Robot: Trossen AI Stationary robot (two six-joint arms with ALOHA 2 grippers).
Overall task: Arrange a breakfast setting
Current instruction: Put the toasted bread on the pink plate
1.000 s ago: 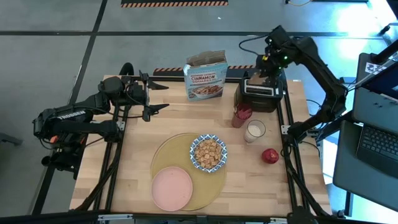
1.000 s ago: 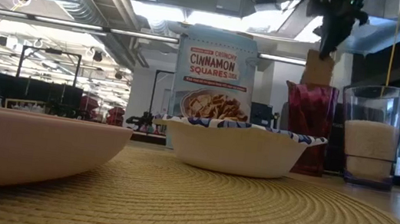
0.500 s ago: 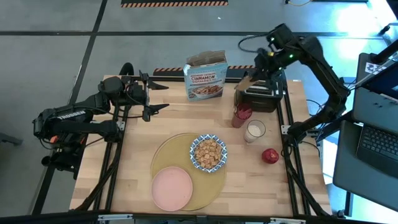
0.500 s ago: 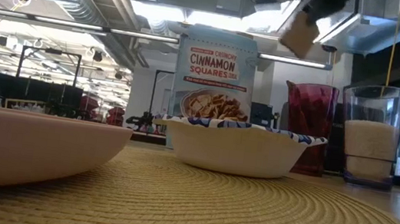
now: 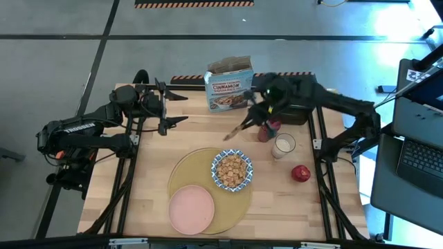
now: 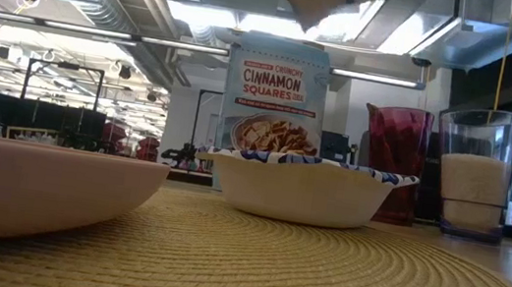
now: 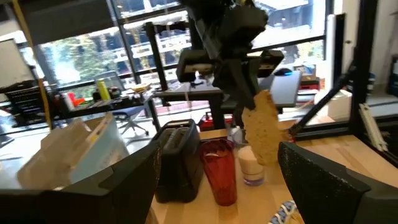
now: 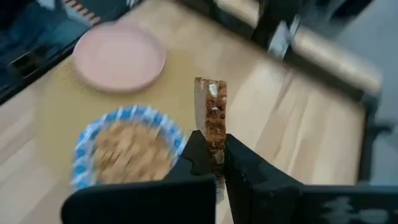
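Observation:
My right gripper is shut on a toast slice in the air, left of the red cup and beyond the blue-and-white bowl of cereal. The bowl and a pink plate sit on the round tan placemat. A milk glass and a red apple stand on the table to the right of the mat. My left gripper is open and empty above the table's far left. My right gripper pinches the toast between its two fingers, one on each flat face, at the slice's end nearest the wrist. The toast sticks out beyond the fingertips, edge-on in the right wrist view. It is lifted clear of the table and tilted.
A blue cinnamon cereal box stands at the far edge, with a black toaster to its right, behind the red cup. Bare wood lies left of the placemat and along the near right.
My right gripper has risen from above the toaster with the toast, then swung toward the table's left and near side, past the red cup. The toast has come clear of the toaster and now hangs tilted in the air near the bowl.

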